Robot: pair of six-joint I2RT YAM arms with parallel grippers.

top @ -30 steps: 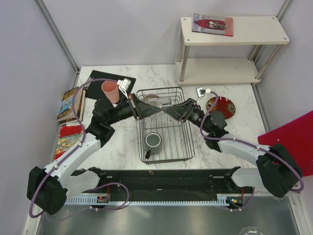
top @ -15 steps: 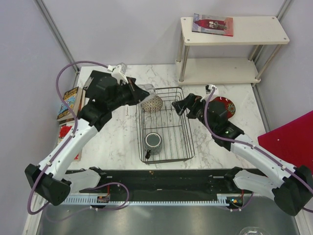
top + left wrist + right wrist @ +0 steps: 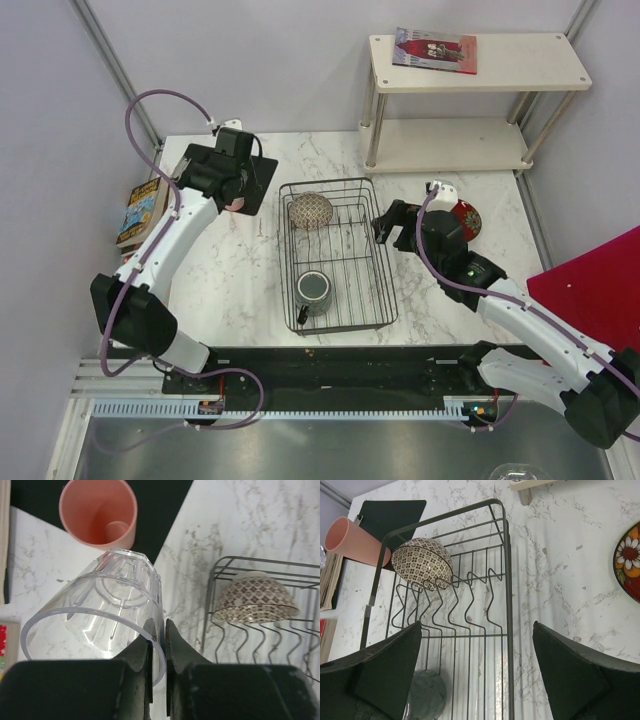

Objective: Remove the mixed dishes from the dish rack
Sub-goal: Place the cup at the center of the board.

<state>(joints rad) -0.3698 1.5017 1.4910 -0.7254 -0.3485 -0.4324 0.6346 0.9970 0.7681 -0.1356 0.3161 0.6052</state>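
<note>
Black wire dish rack (image 3: 350, 268) on the marble desk (image 3: 245, 285) holds a patterned brown bowl (image 3: 311, 210) on edge and a dark grey mug (image 3: 314, 288). Left arm reaches far, its pincer (image 3: 158, 630) clamped on a tilted clear ribbed glass (image 3: 95, 615) by the pink cup (image 3: 98, 511); right pincer (image 3: 477, 650) hangs spread wide above the rack

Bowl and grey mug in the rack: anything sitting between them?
No dish. Between the bowl and mug only bare wire tines of the rack show, clearest in the right wrist view.
</note>
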